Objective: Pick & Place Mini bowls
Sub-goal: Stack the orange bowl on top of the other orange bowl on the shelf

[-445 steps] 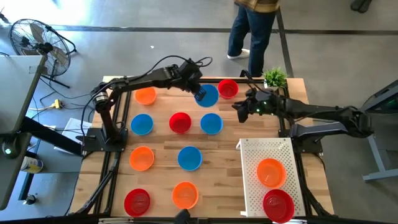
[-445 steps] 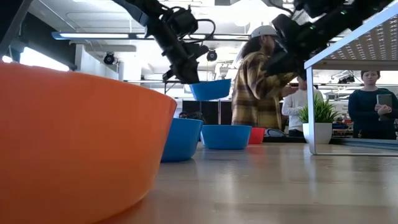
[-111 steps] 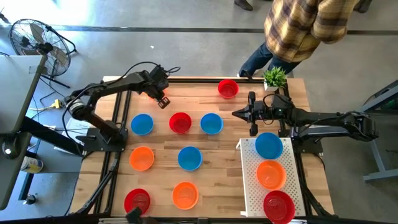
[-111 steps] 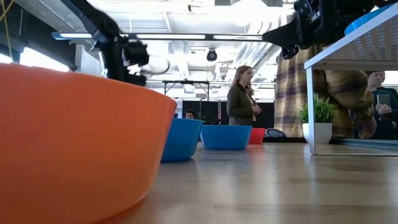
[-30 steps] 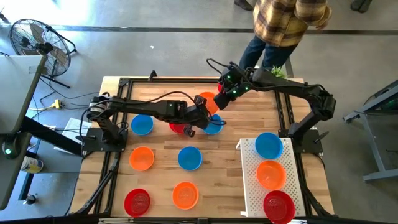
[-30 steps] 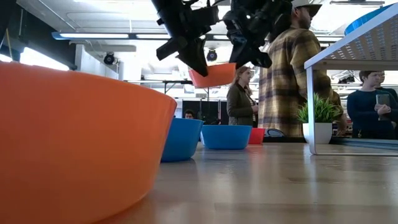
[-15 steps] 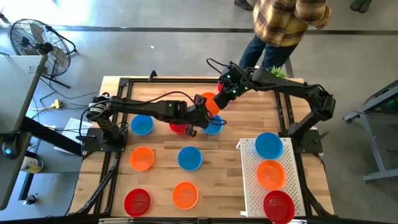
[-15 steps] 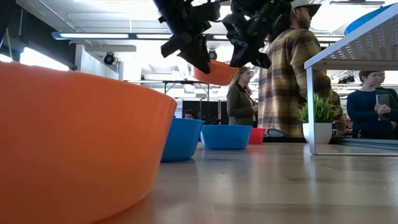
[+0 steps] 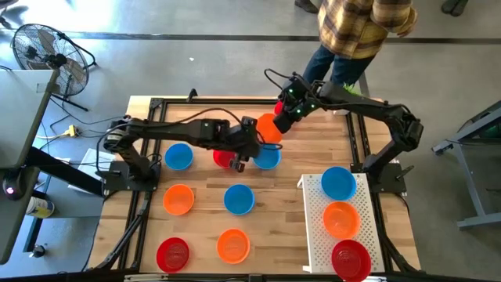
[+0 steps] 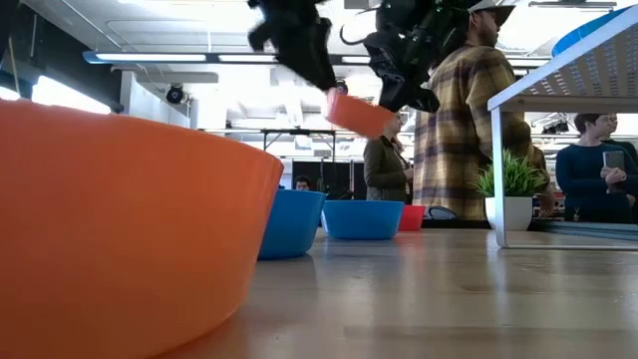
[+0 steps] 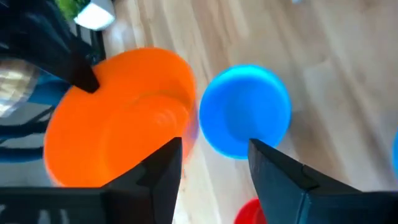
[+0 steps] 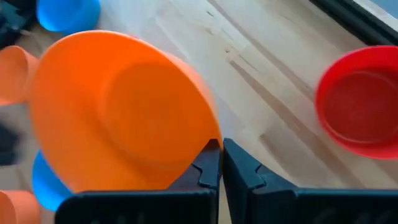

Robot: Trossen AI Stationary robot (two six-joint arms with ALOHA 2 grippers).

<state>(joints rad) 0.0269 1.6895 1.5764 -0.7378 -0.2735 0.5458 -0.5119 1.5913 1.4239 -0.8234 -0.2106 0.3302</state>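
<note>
The right gripper (image 9: 283,124) is clamped on the rim of an orange mini bowl (image 9: 268,128), held tilted above the table's far half. The left gripper (image 9: 249,141) is just beside it, its fingers (image 11: 163,168) apart and not holding the bowl. Under them stand a blue bowl (image 9: 267,157) and a red bowl (image 9: 224,159), close together. The right wrist view shows another red bowl (image 12: 357,102) near the far frame edge. The white tray (image 9: 315,227) at the near right carries three bowls; its far end has little free room.
</note>
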